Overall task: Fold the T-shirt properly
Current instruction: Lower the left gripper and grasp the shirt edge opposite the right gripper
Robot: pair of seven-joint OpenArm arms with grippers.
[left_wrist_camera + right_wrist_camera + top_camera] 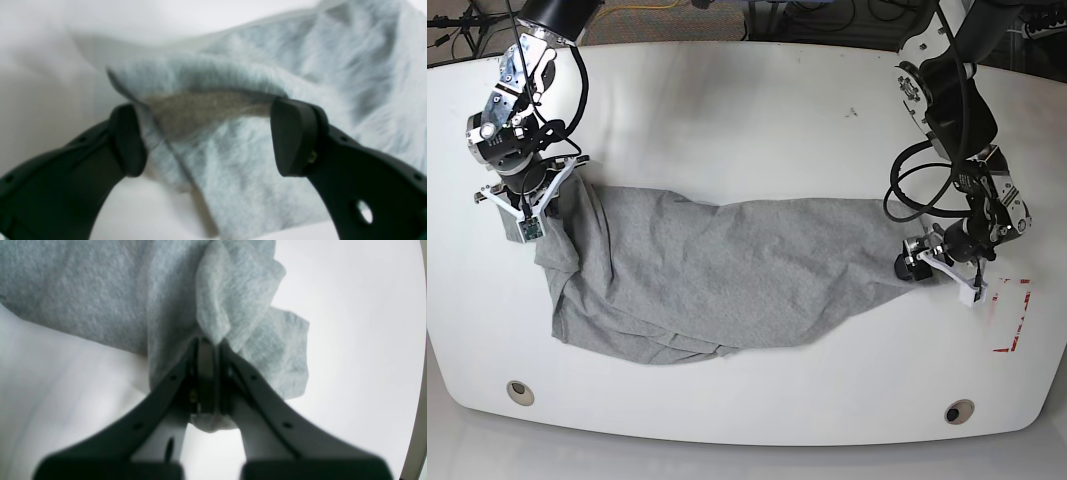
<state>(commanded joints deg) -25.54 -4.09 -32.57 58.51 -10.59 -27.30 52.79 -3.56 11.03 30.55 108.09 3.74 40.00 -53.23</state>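
Pinching a bunched fold near the worktop's [727,90] left edge, the right pincer [208,340] could lose the T-shirt [727,280] (thin bite). Toward the right edge, the left pincer [208,136] gapes around a hem and may close on nothing.

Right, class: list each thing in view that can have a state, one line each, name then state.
T-shirt: unfolded, rumpled, stretched across the table between the two arms.
Left gripper: open, its fingers either side of a raised fabric edge.
Right gripper: shut on a bunched bit of the T-shirt.
Table: white, T-shirt lying on it.
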